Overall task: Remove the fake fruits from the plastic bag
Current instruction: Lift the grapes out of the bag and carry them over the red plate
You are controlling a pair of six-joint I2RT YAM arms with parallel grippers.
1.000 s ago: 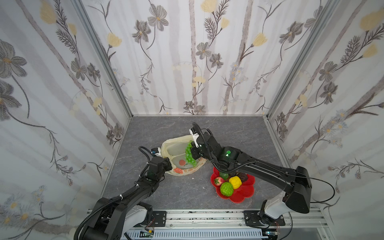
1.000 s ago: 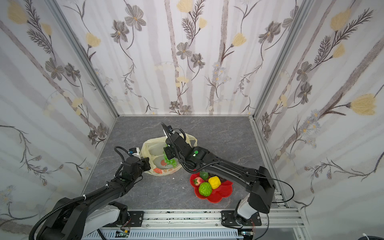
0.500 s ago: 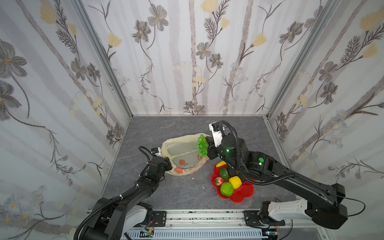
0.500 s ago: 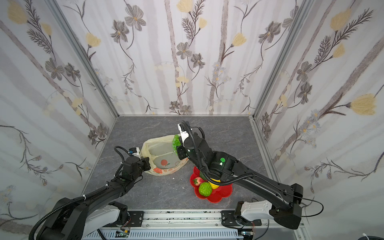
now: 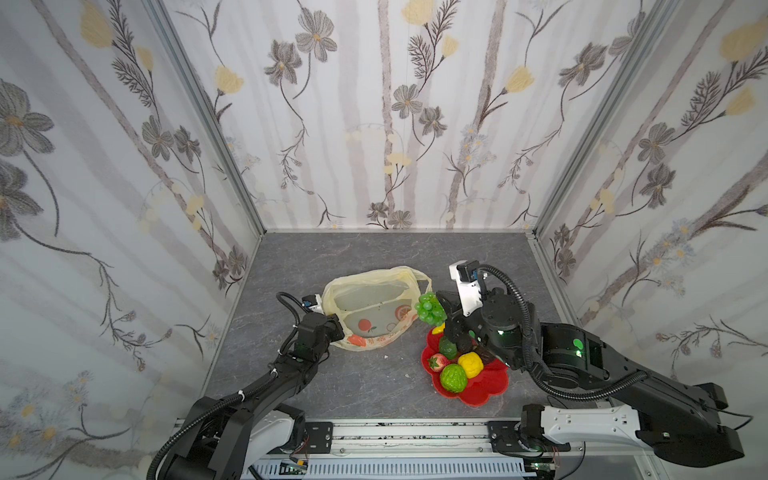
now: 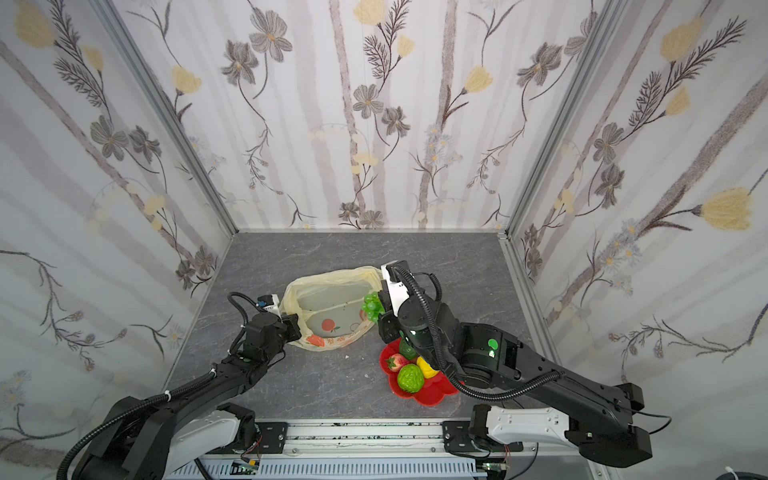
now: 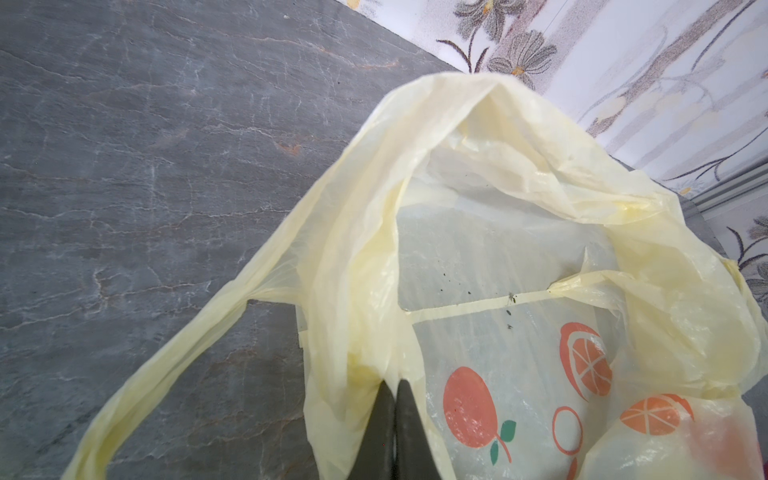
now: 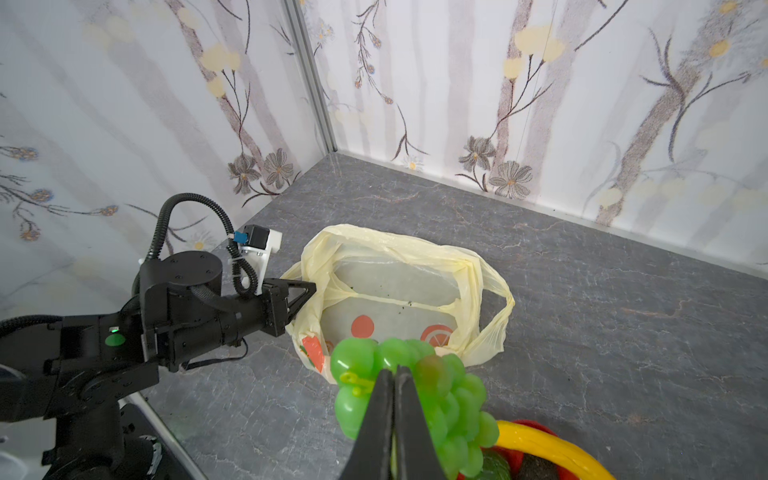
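The pale-yellow plastic bag [image 5: 374, 273] lies open on the grey table, its orange prints showing. My left gripper [image 7: 395, 384] is shut on the bag's rim at its left side [image 5: 337, 323]. My right gripper [image 8: 395, 372] is shut on the green grape bunch [image 5: 430, 308], held in the air between the bag's right handle and the red dish [image 5: 482, 392]. In the dish lie a strawberry [image 5: 436, 362], a bumpy green fruit [image 5: 454, 378], a lemon [image 5: 471, 364], an avocado [image 5: 448, 348], a banana [image 5: 438, 331] and dark brown pieces [image 5: 466, 345]. No fruit shows inside the bag.
Flower-papered walls close in the table on the left, back and right. The right arm's wrist [image 5: 573, 353] hangs over the dish's right side. Small crumbs [image 5: 385, 356] lie on the table in front of the bag.
My right gripper has drawn the grape bunch out of the bag's mouth and carried it right, towards the dish. The left gripper keeps its hold on the bag.
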